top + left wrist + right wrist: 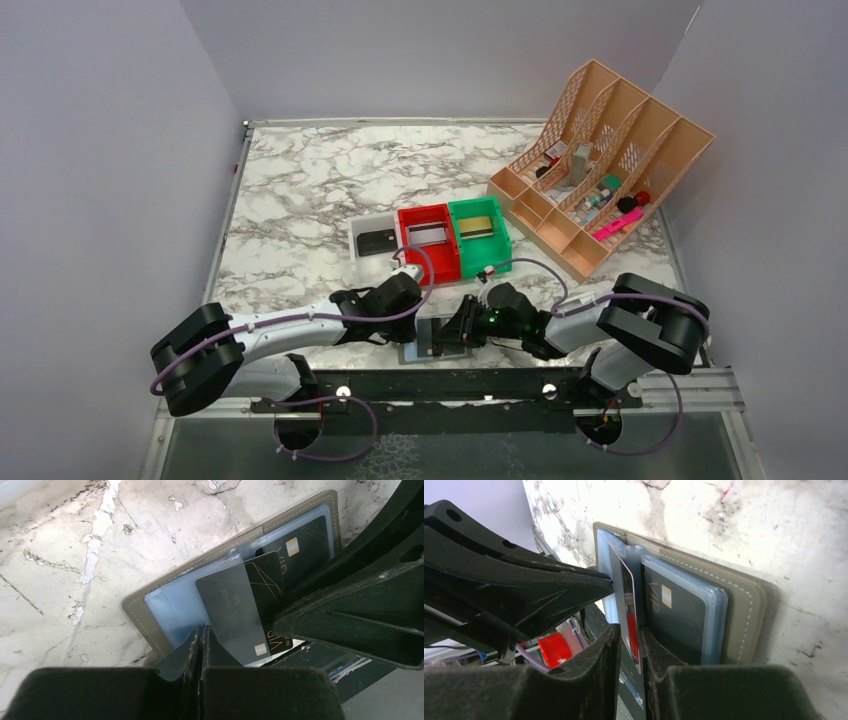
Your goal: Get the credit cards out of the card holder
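The card holder [418, 350] lies open at the table's near edge, grey outside [150, 605] with pale blue clear sleeves. A black credit card [235, 610] sits in a raised sleeve leaf. Another black card [305, 550] lies in the sleeve beneath and shows in the right wrist view [674, 615]. My left gripper [202, 632] is shut on the corner of the raised leaf. My right gripper [629, 635] has its jaws narrowly apart around the edge of the raised leaf's black card [628, 595], which leans on one finger [649, 645]. Both grippers meet over the holder, left [420, 320], right [447, 338].
A white bin [360, 228], a red bin [405, 215] and a green bin [500, 225] stand in a row behind the holder, each with a card inside. An orange desk rack [680, 150] with small items stands at the back right. The black base rail [450, 385] runs just in front.
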